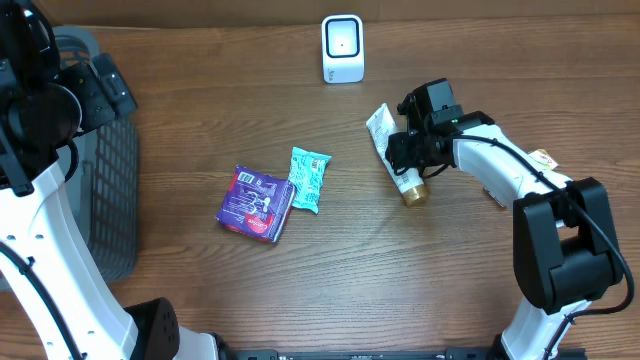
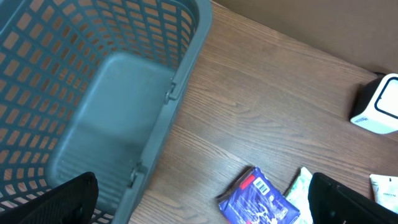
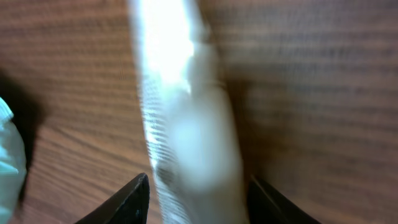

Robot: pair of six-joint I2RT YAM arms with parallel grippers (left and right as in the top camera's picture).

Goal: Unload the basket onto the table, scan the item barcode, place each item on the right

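The tube (image 1: 380, 128) lies just right of and below the scanner (image 1: 342, 48). My right pincer (image 3: 199, 193) straddles it, jaws either side; can't tell if gripping. My left pincer (image 2: 205, 202) is wide open, far left of the scanner.

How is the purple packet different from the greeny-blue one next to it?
The purple packet is wider and squarer; the greeny-blue packet is slimmer. The purple packet shows a barcode; none shows on the greeny-blue packet. Both lie flat on the wooden table, side by side.
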